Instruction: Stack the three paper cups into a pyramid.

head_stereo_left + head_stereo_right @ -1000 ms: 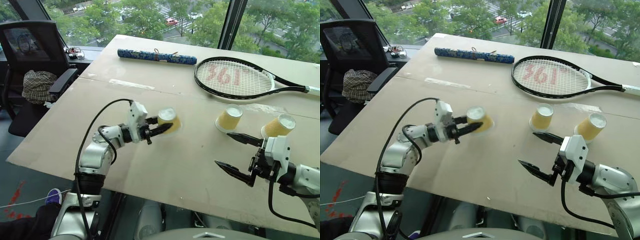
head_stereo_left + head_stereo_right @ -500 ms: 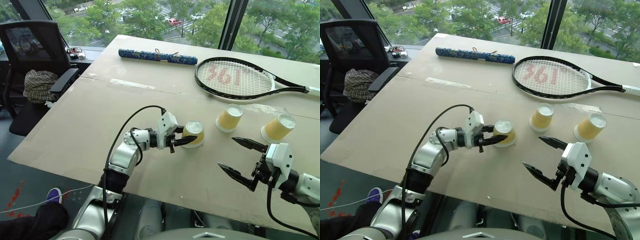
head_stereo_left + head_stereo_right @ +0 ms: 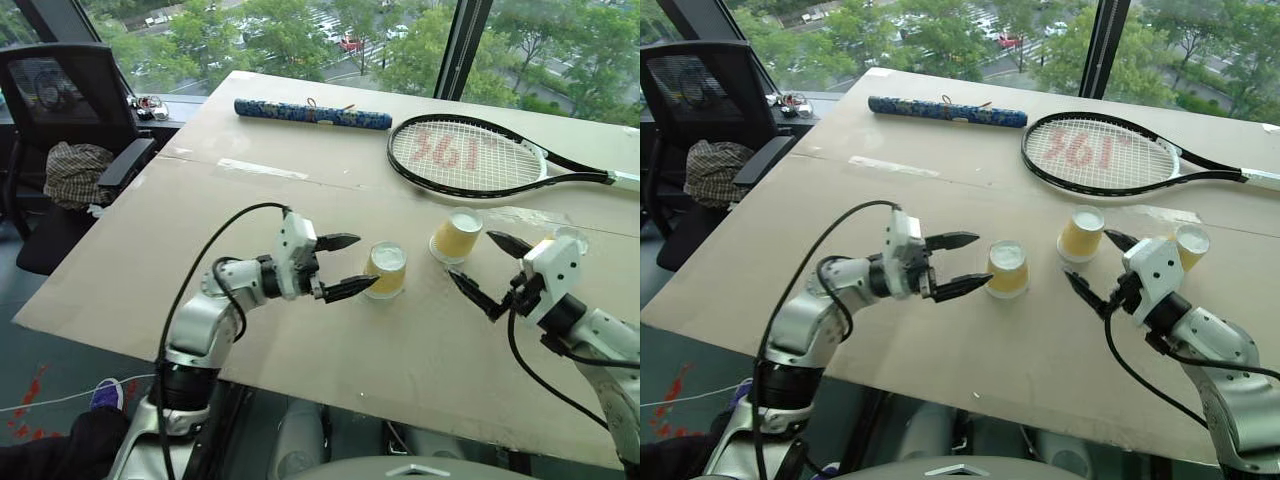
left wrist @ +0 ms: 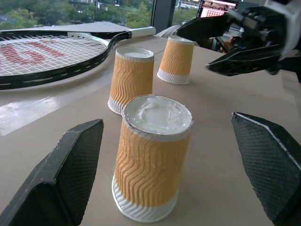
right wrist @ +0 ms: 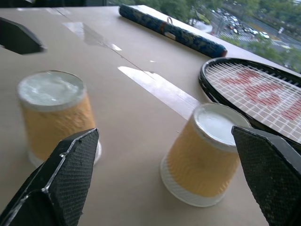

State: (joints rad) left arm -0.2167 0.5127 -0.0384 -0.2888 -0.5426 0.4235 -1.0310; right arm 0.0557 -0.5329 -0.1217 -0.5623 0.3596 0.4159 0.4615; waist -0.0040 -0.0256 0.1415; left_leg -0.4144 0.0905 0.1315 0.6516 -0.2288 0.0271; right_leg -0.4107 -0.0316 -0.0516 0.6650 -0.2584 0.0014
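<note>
Paper cups [image 4: 153,157]: ribbed yellow-orange sides, ribbed white base. Table [image 3: 200,250]: matt tan board with glossy tape strips. Gripper fingers [image 4: 70,165]: black, finely textured. Racket [image 3: 470,155]: glossy black frame.

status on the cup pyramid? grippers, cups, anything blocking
Left gripper open, empty, beside near cup. Right gripper open, empty, by middle cup. Third cup behind right gripper. All upside down, apart, unstacked. Racket clear behind.

2 silver arms, looping black cables, white wrist housings, textured black gripper fingers [image 4: 70,169].
</note>
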